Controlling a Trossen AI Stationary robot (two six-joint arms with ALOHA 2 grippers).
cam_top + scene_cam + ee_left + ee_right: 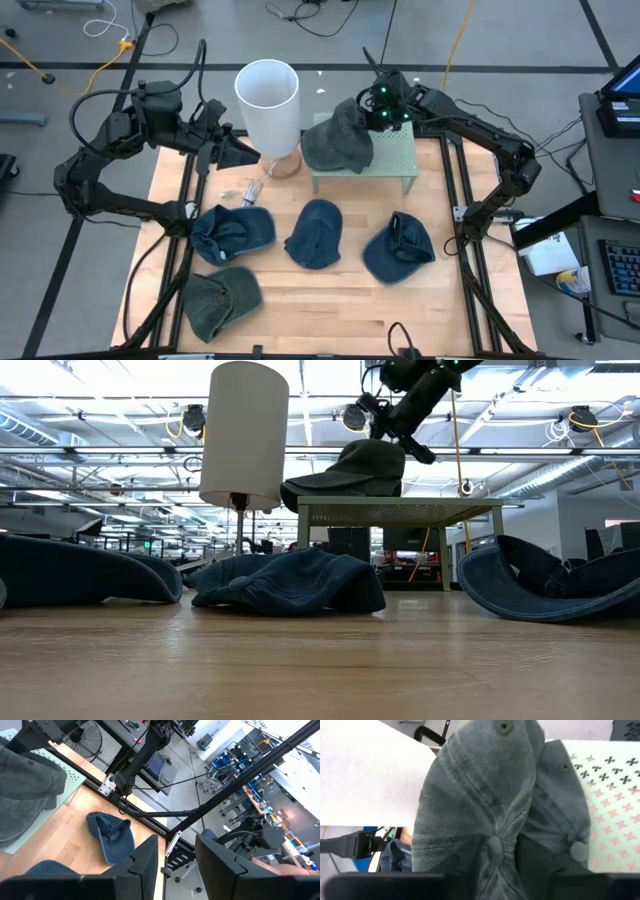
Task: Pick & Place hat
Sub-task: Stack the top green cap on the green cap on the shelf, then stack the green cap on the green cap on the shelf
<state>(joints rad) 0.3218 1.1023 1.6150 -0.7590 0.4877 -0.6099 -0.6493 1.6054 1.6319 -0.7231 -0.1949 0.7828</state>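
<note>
Overhanging the left edge of the pale green stand point(385, 160) at upper centre, the grey-green hat point(338, 140) rests there, with the right gripper point(378, 112) over its crown, fingers slightly parted astride the fabric; whether they still pinch I cannot tell. The white lampshade point(268, 105) crowds the hat's left. The left gripper point(240, 152), part-open and empty, waits at upper left, bare wood lying below the stand before the three blue hats point(315, 233).

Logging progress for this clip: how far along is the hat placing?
One grey-green denim cap already lies on the pale green perforated stand. The right hand sits at that cap's crown. The left hand waits near the white cylinder. Three blue denim caps and one olive cap remain on the wooden table.
</note>
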